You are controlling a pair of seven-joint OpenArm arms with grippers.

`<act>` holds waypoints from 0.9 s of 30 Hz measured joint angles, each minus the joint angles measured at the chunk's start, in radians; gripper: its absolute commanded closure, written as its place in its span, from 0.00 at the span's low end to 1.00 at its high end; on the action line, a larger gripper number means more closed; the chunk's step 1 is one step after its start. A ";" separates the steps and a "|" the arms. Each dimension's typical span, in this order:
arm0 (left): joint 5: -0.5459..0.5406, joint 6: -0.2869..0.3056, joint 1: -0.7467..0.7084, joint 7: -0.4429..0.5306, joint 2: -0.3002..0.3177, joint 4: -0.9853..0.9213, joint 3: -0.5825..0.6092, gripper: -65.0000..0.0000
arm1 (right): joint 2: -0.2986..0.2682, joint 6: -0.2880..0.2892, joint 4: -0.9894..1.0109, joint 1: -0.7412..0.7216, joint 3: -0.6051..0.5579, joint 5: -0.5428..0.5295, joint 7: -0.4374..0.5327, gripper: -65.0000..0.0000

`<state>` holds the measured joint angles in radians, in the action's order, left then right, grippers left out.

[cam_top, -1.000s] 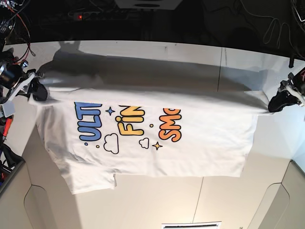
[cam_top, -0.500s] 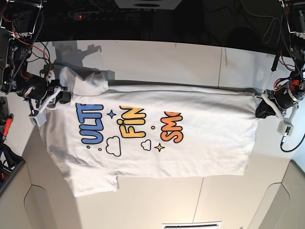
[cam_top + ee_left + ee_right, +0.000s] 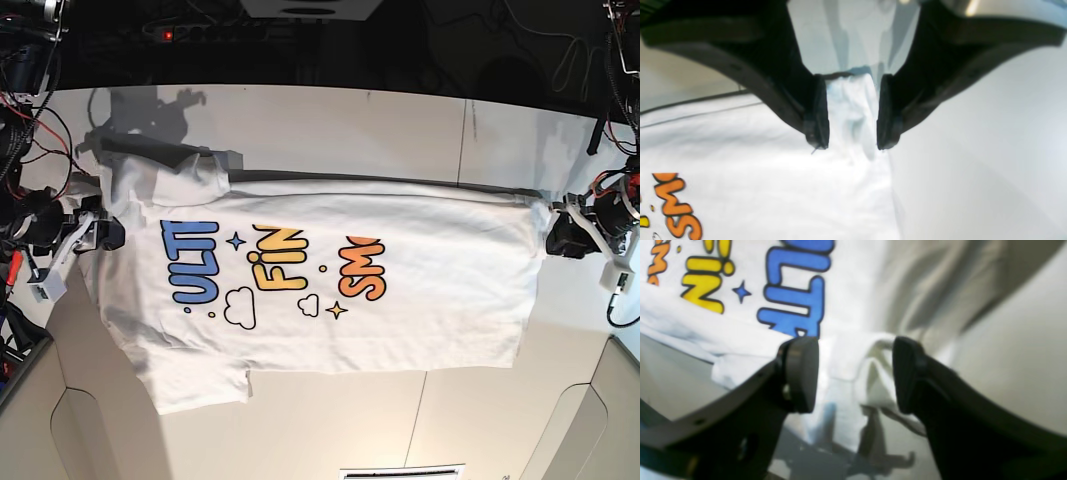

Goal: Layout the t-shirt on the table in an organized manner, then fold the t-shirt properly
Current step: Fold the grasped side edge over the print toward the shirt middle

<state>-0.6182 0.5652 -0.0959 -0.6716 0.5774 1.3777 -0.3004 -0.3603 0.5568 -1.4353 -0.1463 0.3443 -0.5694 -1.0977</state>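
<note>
The left gripper [image 3: 852, 140] stands with its jaws parted, a bunched corner of the t-shirt [image 3: 773, 186] lying loose between the pads without being pinched. In the base view this gripper [image 3: 558, 236] sits at the 3 o'clock edge of the cloth, at the hem corner. The right gripper [image 3: 855, 373] is likewise spread wide, a rumpled fold of sleeve resting in the gap, touching neither pad clearly. In the base view it [image 3: 100, 235] sits at the cloth's 9 o'clock edge.

The t-shirt [image 3: 330, 290] lies print-up across the middle of the table [image 3: 330, 130], mostly flat. Its edge toward 12 o'clock is doubled over, one sleeve is heaped near 10 o'clock, and the other sleeve juts out at 7 o'clock.

The fabric looks light, limp and easily creased, so it will likely sag and slide on the smooth top. Pinching seamed corners, at the hem and shoulder, seems the surest hold; a thin single layer may slip out.
</note>
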 measured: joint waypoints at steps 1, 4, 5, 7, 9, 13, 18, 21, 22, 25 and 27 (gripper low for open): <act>-0.004 0.000 0.006 -0.001 0.010 0.000 0.000 0.58 | 0.000 0.000 -0.025 0.000 0.010 -0.001 -0.012 0.47; -0.021 0.000 0.027 0.000 0.044 0.000 0.000 0.58 | 0.007 -0.004 -0.109 0.005 0.047 -0.009 -0.034 0.56; -0.029 -0.003 0.030 0.002 0.057 0.000 -0.001 0.58 | 0.006 -0.006 -0.136 0.014 0.067 -0.010 -0.042 0.59; -0.049 -0.004 0.032 0.000 0.079 0.000 0.000 0.58 | 0.006 -0.007 -0.189 0.039 0.110 -0.014 -0.089 0.62; -0.064 -0.004 0.032 -0.001 0.093 0.000 0.000 0.58 | 0.001 -0.011 -0.227 0.087 0.152 -0.022 -0.122 0.62; -0.069 0.017 0.032 -0.001 0.098 0.000 -0.014 0.58 | 0.008 -0.010 -0.243 0.226 0.233 -0.078 -0.137 0.61; -0.111 0.055 0.032 -0.002 0.096 0.000 -0.089 0.58 | 0.041 -0.007 -0.241 0.365 0.291 -0.109 -0.046 0.39; -0.106 0.070 0.042 -0.008 0.095 0.000 -0.143 0.58 | 0.079 -0.006 -0.227 0.410 0.292 -0.111 0.031 0.37; -0.107 0.072 0.048 -0.009 0.096 0.000 -0.164 0.58 | 0.096 -0.006 -0.215 0.412 0.292 -0.111 0.043 0.37; -0.113 0.071 0.080 -0.016 0.096 0.000 -0.219 0.58 | 0.126 0.013 -0.174 0.403 0.282 -0.108 0.097 0.37; -0.121 0.072 0.100 -0.038 0.098 0.000 -0.243 0.58 | 0.131 0.018 -0.151 0.389 0.261 -0.069 0.132 0.37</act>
<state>-0.7391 0.6369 0.0040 -0.7097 0.6754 1.3777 -0.5434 -0.2295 0.5743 -1.5864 0.2428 0.6056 -0.6384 -0.9653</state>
